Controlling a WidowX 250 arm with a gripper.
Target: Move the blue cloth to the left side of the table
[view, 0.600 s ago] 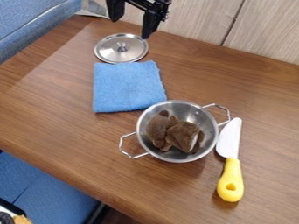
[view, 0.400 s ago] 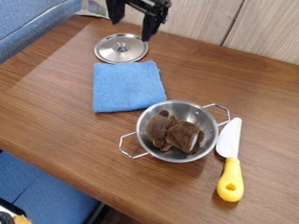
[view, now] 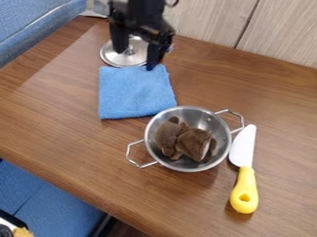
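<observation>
My gripper [view: 136, 59] hangs over the back of the table [view: 55, 120], in front of the metal lid, with its two fingers spread apart and nothing between them. Just below it in the view lies the blue cloth [view: 135, 92], folded into a rough square and flat on the wood, left of centre. The tip of the right finger reaches the cloth's upper edge in the view; whether it touches I cannot tell.
A round metal lid [view: 112, 56] lies behind the cloth, partly covered by the gripper. A metal pot [view: 186, 167] with brown pieces stands close at the cloth's lower right. Right of it lies a yellow-handled knife [view: 245, 187].
The gripper has come down from the top edge toward the cloth and now covers part of the lid. The cloth, pot and knife have stayed where they were.
</observation>
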